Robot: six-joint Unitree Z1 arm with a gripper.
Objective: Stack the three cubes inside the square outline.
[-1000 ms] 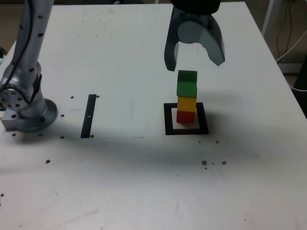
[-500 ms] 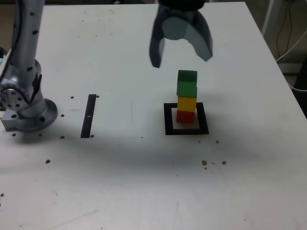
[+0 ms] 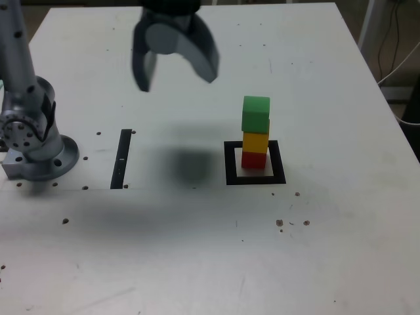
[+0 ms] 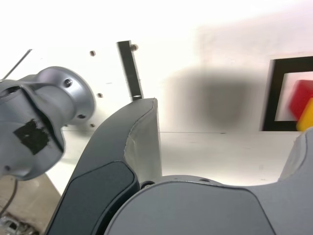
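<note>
1. The white worktop [image 3: 164, 262] carries a flat black square outline [image 3: 231, 164] with a white centre, lying nearer the worktop's right edge than its left edge in the exterior view
2. The red cube [image 3: 253, 161] sits at the bottom of an upright stack, inside the square outline, close to the side towards the worktop's far edge
3. The yellow cube [image 3: 255, 142] rests on the red cube, in the middle of the stack
4. The green cube [image 3: 256, 115] rests on the yellow cube as the topmost of the three
5. The gripper [image 3: 176, 80] is released, its fingers spread wide with nothing between them, apart from the stack and raised over the worktop; in the exterior view it is left of the cubes and towards the far edge
6. The arm base [image 3: 47, 159] stands near the worktop's left edge in the exterior view, with the arm [image 3: 14, 59] rising from it
7. A narrow black strip [image 3: 121, 159] lies flat on the worktop, between the arm base and the square outline
8. A soft shadow [image 3: 190, 164] falls on the worktop between the strip and the square outline
9. In the wrist view, parts of the red and yellow cubes show beyond one finger of the gripper, and both look blurred
</note>
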